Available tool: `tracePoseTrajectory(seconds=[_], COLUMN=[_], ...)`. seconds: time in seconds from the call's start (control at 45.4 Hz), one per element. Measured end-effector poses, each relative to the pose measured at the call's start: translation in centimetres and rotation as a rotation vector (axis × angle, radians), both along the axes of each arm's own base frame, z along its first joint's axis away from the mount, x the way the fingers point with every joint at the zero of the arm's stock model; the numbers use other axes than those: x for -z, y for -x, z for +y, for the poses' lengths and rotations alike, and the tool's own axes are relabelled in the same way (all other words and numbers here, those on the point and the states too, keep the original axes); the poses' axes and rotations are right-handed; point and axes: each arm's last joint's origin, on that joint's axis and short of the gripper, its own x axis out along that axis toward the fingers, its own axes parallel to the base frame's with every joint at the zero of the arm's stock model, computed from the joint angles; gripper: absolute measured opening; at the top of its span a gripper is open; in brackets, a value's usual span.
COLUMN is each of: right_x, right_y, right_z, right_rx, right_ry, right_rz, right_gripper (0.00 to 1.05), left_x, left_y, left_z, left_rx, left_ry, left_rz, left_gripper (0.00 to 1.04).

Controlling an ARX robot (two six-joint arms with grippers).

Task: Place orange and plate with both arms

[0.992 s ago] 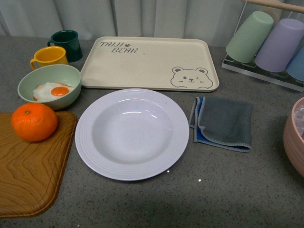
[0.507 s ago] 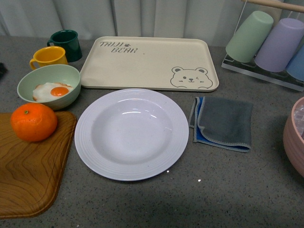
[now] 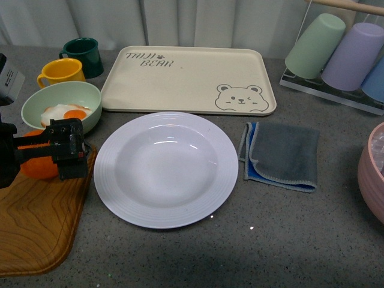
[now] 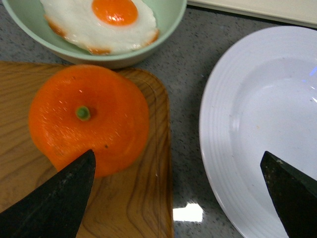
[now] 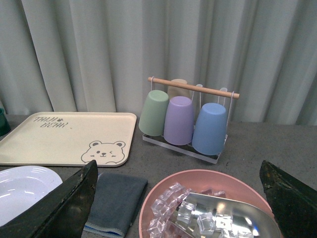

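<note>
I'm working over a grey speckled counter [image 3: 288,240] with a pale curtain [image 3: 180,21] closing off the back.

Front view: my left gripper [image 3: 65,150] hangs over the far corner of the wooden board [image 3: 36,234]. It is directly above the orange [image 3: 36,170] and hides most of it. The plate [image 3: 107,180] lies just beside the gripper toward the middle, its rim close to the board's edge. The green bowl [image 3: 36,102] sits just beyond the gripper. Bare counter runs along the near side of the plate.

Left wrist view: the jaws stand wide apart. One finger overlaps the orange's edge and the other overlaps the plate. The orange rests on the board, ungripped.

Right wrist view: my right gripper [image 5: 178,168] is also spread and holds nothing. It is above the pink bowl [image 5: 161,191] of ice, with the cup rack [image 5: 188,119] ahead.
</note>
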Motion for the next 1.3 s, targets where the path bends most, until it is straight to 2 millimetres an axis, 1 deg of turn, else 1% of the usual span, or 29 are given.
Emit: tracePoseTrajectory(seconds=[0.132,0.353,0.441,0.507,0.661,0.926,1.036,1.168,1.212,1.3], right_x=[0.0,0.0,0.0,0.0,0.0,0.0,0.0,0.0,0.0,0.0], right_y=[0.0,0.0,0.0,0.0,0.0,0.0,0.0,0.0,0.0,0.0], right_z=[0.0,0.0,0.0,0.0,0.0,0.0,0.0,0.0,0.0,0.0], right_rx=[0.000,0.000,0.000,0.000,0.000,0.000,0.000,0.000,0.000,0.000], right_ry=[0.000,0.000,0.000,0.000,0.000,0.000,0.000,0.000,0.000,0.000], right_rz=[0.000,0.000,0.000,0.000,0.000,0.000,0.000,0.000,0.000,0.000], right_gripper=[0.95,0.95,0.95,0.95,0.95,0.95,0.95,0.95,0.95,0.95], left_x=[0.1,-0.6,-0.6,-0.3,0.7,1.4,1.5,1.2,1.0,0.2], left_y=[-1.0,-1.3,-2.1,-2.8,-3.8,-4.3,-4.3,-4.1,-4.0,-3.3], left_z=[0.8,1.9,2.2,2.4,2.6,2.8,2.8,2.6,2.6,2.2], left_rx=[-0.028,-0.076,-0.084,-0.093,-0.102,-0.094,-0.092,-0.087,-0.087,-0.083], left_ry=[-0.035,-0.064,-0.076,-0.095,-0.133,-0.160,-0.161,-0.160,-0.161,-0.159], left_rz=[-0.006,0.011,0.005,0.007,0.035,0.065,0.074,0.074,0.073,0.077], left_gripper=[0.98,0.98,0.98,0.98,0.98,0.98,0.78,0.59,0.55,0.51])
